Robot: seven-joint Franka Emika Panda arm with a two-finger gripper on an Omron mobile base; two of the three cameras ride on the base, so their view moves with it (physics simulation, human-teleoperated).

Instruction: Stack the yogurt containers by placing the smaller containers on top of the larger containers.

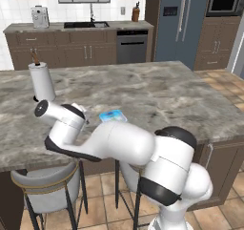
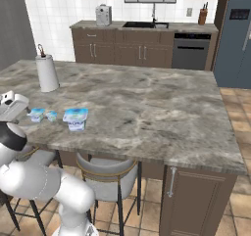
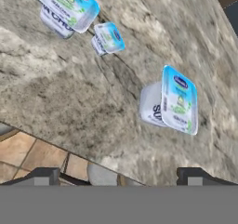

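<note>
I see gripper (image 3: 118, 175) at frame bottom, jaws wide apart, holding nothing. Larger tub (image 3: 173, 100) right of centre; two smaller cups (image 3: 109, 38) upper left on counter (image 3: 56, 93).

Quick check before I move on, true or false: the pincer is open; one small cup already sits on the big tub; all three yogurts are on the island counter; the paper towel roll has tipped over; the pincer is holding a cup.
1. The pincer is open. True.
2. One small cup already sits on the big tub. False: it stands on the counter beside the tub, apart from it.
3. All three yogurts are on the island counter. True: the other cup is there too, near the edge.
4. The paper towel roll has tipped over. False: it stands upright.
5. The pincer is holding a cup. False: nothing is between its fingers.
</note>
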